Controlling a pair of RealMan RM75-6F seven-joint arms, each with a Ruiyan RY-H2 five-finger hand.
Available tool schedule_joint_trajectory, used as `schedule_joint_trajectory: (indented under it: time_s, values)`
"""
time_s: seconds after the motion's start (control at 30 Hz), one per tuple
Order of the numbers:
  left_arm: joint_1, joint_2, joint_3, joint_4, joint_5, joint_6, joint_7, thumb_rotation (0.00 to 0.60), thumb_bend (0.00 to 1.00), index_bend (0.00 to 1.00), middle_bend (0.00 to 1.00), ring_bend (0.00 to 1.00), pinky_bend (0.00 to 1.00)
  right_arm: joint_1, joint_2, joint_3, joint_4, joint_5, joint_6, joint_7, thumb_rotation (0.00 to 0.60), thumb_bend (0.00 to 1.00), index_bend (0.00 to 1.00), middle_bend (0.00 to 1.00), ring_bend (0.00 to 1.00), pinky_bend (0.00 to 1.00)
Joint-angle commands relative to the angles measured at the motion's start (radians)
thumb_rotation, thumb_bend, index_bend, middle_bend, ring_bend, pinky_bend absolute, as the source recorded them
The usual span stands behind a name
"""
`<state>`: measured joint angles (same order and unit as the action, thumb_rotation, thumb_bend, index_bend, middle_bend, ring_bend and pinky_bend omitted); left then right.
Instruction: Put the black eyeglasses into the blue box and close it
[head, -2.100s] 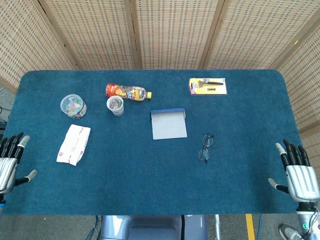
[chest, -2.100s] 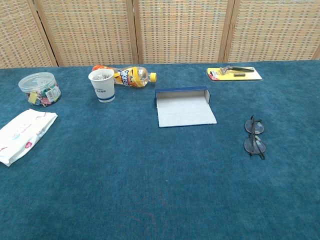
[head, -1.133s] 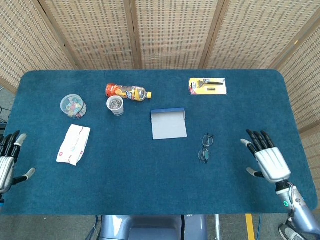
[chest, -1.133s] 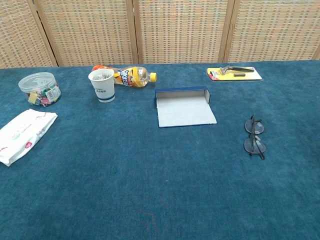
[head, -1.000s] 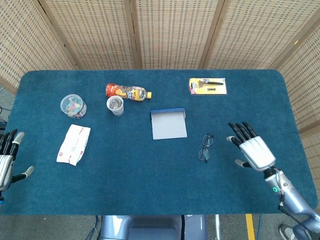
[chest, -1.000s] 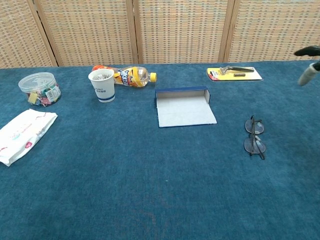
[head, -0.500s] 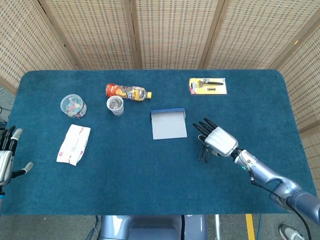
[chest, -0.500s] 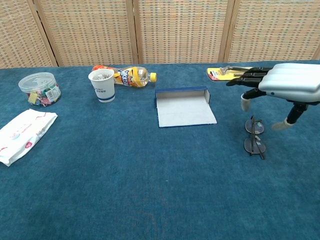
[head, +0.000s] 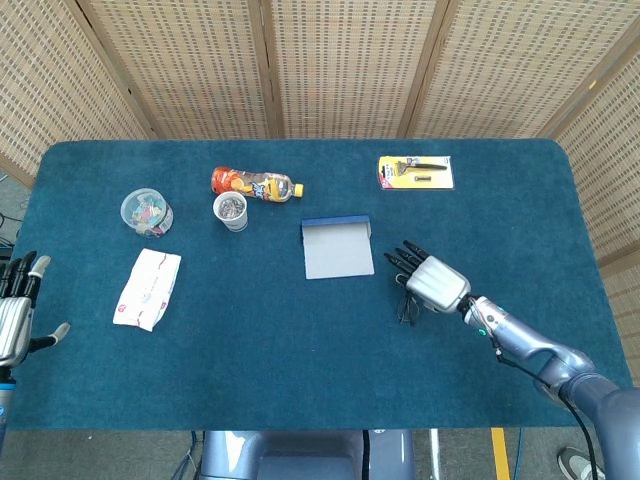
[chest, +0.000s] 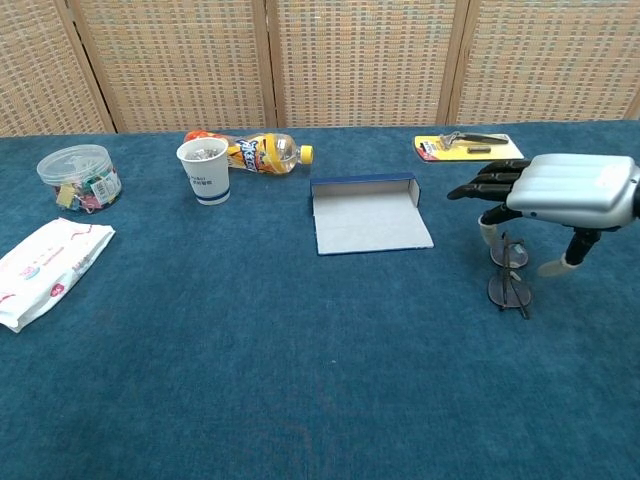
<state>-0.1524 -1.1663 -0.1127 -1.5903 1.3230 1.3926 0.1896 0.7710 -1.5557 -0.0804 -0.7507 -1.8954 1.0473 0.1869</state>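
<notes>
Right hand (chest: 560, 195) hovers spread and empty right over the black eyeglasses (chest: 508, 275), which lie flat just right of the open blue box (head: 338, 248). Left hand (head: 14, 318) is splayed, empty, off the counter (head: 300, 380) edge.

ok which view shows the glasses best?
Chest view: the glasses lie side-on below the right hand, both lenses visible. In the head view the hand covers most of them, leaving a bit of frame.

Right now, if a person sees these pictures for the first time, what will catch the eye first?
Most striking is the silver right hand, fingers spread, hovering over the black eyeglasses on the right of the blue carpeted table. Next comes the open blue box at the centre, its pale inside facing up.
</notes>
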Motion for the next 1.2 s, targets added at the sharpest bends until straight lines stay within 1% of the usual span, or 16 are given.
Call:
schedule_joint_trajectory:
  time_s: [0.03, 0.13, 0.4, 0.57, 0.83, 1.07, 1.2]
  values:
    - [-0.002, 0.0, -0.001, 0.001, -0.003, -0.002, 0.001, 0.6, 0.0, 0.0, 0.0, 0.0, 0.0, 0.011, -0.029, -0.019, 0.037, -0.003, 0.007, 0.014, 0.6, 0.25, 0.39, 0.02, 0.0, 0.0]
    - [-0.003, 0.001, -0.002, 0.001, -0.008, -0.004, 0.0, 0.6, 0.0, 0.0, 0.0, 0.0, 0.0, 0.018, -0.045, -0.03, 0.059, 0.002, 0.007, 0.023, 0.6, 0.27, 0.39, 0.02, 0.0, 0.0]
    - [-0.005, 0.004, 0.0, 0.0, -0.016, -0.011, -0.004, 0.6, 0.0, 0.0, 0.0, 0.0, 0.0, 0.034, -0.06, -0.048, 0.075, 0.015, 0.006, 0.029, 0.6, 0.41, 0.41, 0.02, 0.0, 0.0]
    - [-0.006, 0.007, 0.001, -0.002, -0.02, -0.016, -0.005, 0.6, 0.0, 0.0, 0.0, 0.0, 0.0, 0.044, -0.063, -0.057, 0.07, 0.026, -0.006, 0.021, 0.6, 0.41, 0.42, 0.02, 0.0, 0.0]
    - [-0.008, 0.009, 0.001, -0.002, -0.023, -0.017, -0.009, 0.6, 0.0, 0.0, 0.0, 0.0, 0.0, 0.049, -0.075, -0.07, 0.081, 0.038, -0.019, 0.022, 0.6, 0.42, 0.48, 0.02, 0.0, 0.0]
    - [-0.01, 0.008, 0.002, -0.001, -0.026, -0.019, -0.009, 0.6, 0.0, 0.0, 0.0, 0.0, 0.0, 0.046, -0.094, -0.081, 0.111, 0.048, -0.007, 0.046, 0.6, 0.47, 0.56, 0.04, 0.0, 0.0]
    - [-0.011, 0.007, 0.003, 0.0, -0.028, -0.022, -0.007, 0.6, 0.0, 0.0, 0.0, 0.0, 0.0, 0.046, -0.101, -0.085, 0.124, 0.054, -0.005, 0.048, 0.6, 0.52, 0.58, 0.04, 0.0, 0.0]
